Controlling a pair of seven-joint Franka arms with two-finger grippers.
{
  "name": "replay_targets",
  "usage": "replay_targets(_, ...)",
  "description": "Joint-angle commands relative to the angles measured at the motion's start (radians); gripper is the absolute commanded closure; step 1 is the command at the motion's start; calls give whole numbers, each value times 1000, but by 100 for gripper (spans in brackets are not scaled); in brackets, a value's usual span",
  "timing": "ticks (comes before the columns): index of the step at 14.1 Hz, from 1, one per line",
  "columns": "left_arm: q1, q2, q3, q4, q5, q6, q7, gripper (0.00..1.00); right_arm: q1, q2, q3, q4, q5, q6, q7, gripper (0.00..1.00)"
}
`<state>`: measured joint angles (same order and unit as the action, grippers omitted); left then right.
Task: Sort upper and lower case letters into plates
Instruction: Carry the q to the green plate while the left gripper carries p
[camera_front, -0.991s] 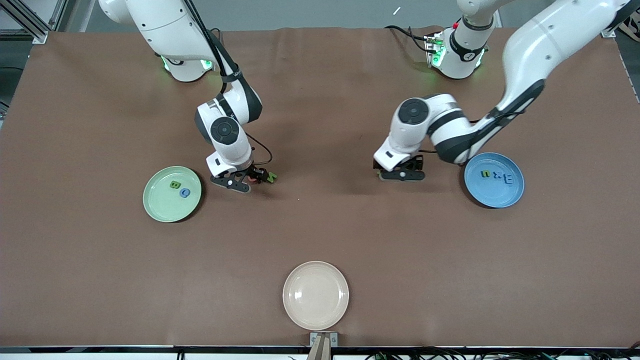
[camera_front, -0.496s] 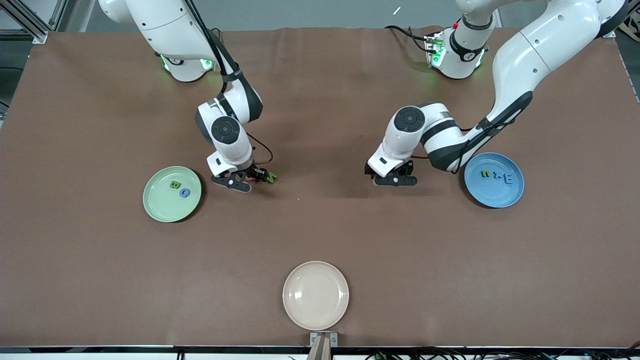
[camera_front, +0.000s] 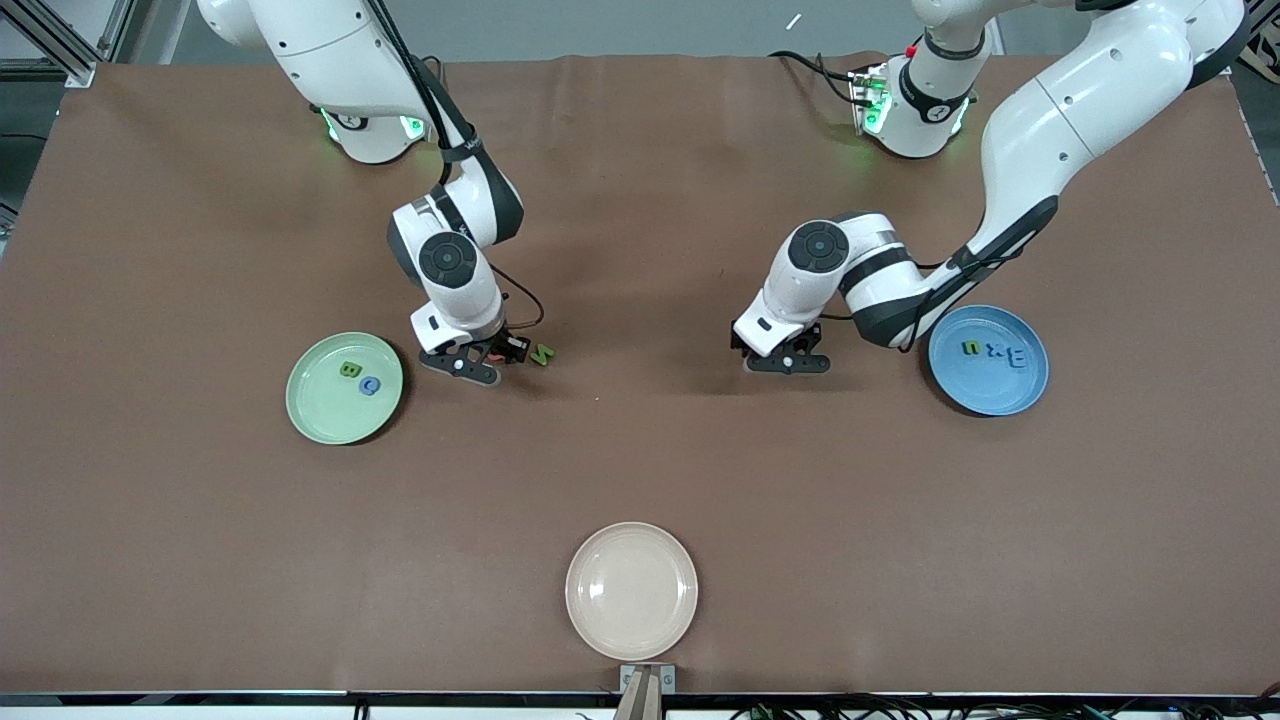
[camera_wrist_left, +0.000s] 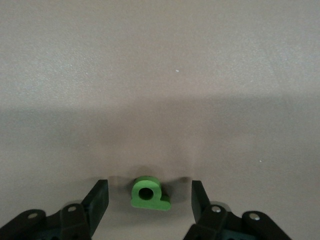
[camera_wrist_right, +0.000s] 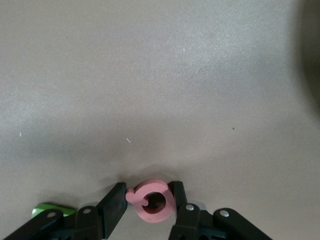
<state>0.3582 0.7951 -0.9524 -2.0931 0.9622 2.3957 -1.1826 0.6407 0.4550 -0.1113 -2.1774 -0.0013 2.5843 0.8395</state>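
My right gripper (camera_wrist_right: 150, 200) is closing on a flat pink-red ring-shaped letter (camera_wrist_right: 152, 201) low over the table, beside the pale green plate (camera_front: 320, 405). A green letter (camera_front: 542, 354) lies on the table right next to this gripper (camera_front: 488, 358). My left gripper (camera_wrist_left: 148, 197) is open and straddles a small green letter (camera_wrist_left: 149, 193) that lies flat on the table, with a gap on each side. In the front view that gripper (camera_front: 787, 358) hides this letter, beside the blue plate (camera_front: 985, 392). The green plate holds a green letter (camera_front: 349, 369) and a blue letter (camera_front: 370, 385). The blue plate holds three letters (camera_front: 995, 352).
A cream-white plate (camera_front: 631, 590) sits near the table's front edge, midway between the arms, with nothing in it. The brown table (camera_front: 640, 460) spreads wide between it and the grippers.
The right gripper's fingers are closing on the red letter. The left gripper has shifted a little toward the right arm's end, and its fingers have narrowed around the green letter.
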Motion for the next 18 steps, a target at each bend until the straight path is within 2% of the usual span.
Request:
replay_targets(1,-10,10,4,16,-14,6,15,34,-59,-4,8,-5,-17,7,-63,100)
replay_targets(6,-56,15,50,24,-11,6,15,57,-191,-82,8,60,-16,-220,-285,100)
replay_targets(10,-62,9,55,25,-14,6,9,75,-323,-110,10,131,-5,-354,-523,100)
replay_targets(15,-6,-33,44,27,-16,-7,12,83,-487,-87,10,133,-2,-300,-775,100)
replay_targets(18,173,-39,-75,15,-14,-42,59,85,-516,-43,13,133,0,-239,-813,100)
